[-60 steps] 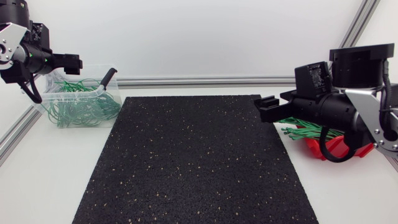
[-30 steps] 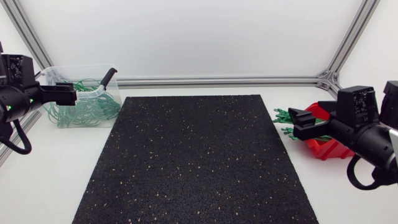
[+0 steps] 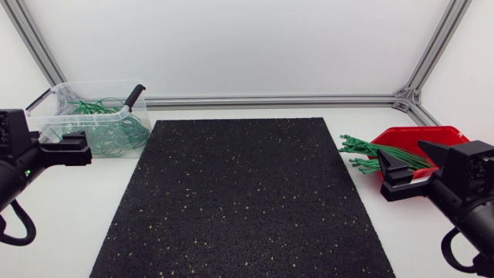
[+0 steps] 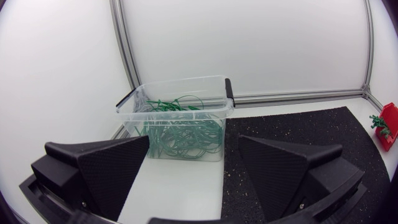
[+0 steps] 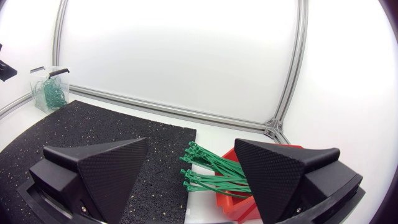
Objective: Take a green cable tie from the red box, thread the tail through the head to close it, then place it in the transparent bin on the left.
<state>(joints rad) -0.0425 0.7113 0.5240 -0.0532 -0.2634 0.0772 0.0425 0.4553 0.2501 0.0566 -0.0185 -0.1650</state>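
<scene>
The red box [image 3: 432, 139] stands at the table's right, with a bundle of green cable ties [image 3: 370, 153] spilling out toward the mat. My right gripper [image 3: 397, 174] hovers open and empty just in front of it; in the right wrist view the cable ties [image 5: 208, 171] lie ahead between the spread fingers [image 5: 99, 171]. The transparent bin [image 3: 93, 123] at the back left holds several closed green ties. My left gripper [image 3: 65, 149] is open and empty just in front of the bin [image 4: 180, 121].
A black speckled mat [image 3: 239, 197] covers the table's middle. A black-tipped handle [image 3: 135, 96] sticks up at the bin's right rim. An aluminium frame rail [image 3: 270, 100] runs along the back edge.
Both arms have drawn back toward the sides and the front of the table. The left gripper left the bin; the right one has uncovered the red box.
</scene>
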